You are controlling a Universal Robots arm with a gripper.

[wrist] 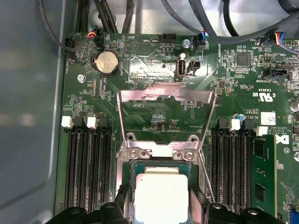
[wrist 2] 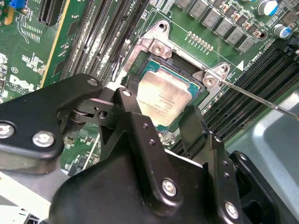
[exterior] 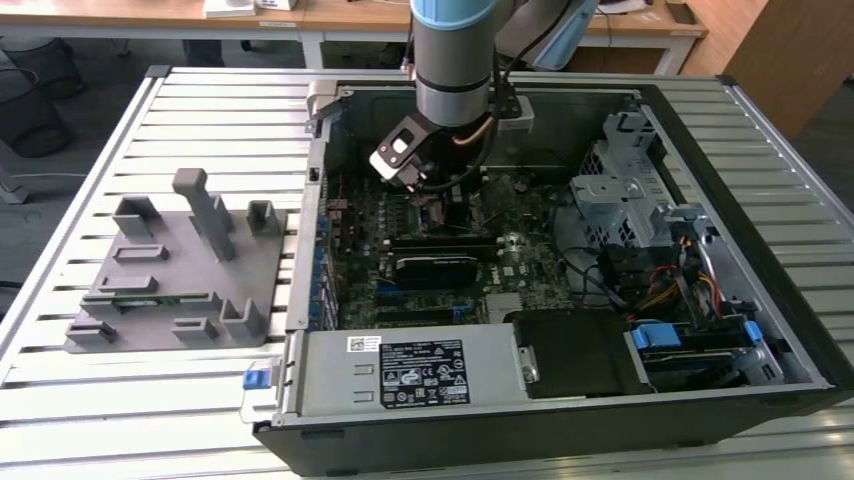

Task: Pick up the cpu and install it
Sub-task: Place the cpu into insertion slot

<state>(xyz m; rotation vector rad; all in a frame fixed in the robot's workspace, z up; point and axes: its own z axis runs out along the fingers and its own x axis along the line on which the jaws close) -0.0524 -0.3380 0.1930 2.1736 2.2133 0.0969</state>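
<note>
Caught the end effector (exterior: 447,190) low inside the open case (exterior: 747,130), right over the board (wrist: 84,93). Straddled the cpu (wrist 2: 163,95) (wrist: 161,196) in both wrist views. Wasn't clamped on it, merely around it.

Found the cpu lying flat, silver top up, square within the socket (wrist 2: 161,58), with a green rim showing round the lid. Saw the load plate (wrist: 166,100) swung open just past the socket, and in the second wrist view a thin lever (wrist 2: 252,95) slanting away from one socket corner. Spotted dark memory slots (wrist: 88,163) flanking the socket on both sides, and a coin cell (wrist: 106,63) farther up the board.

Pulled back to the exterior view and picked out the arm (exterior: 461,50) dropping straight down into the case. Noted a power supply (exterior: 407,370) along the case's near edge and a drive cage (exterior: 621,190) toward the exterior view's right. Found a grey fixture (exterior: 187,270) with upright posts on the slatted counter (exterior: 200,110), beside the case on the exterior view's left.
</note>
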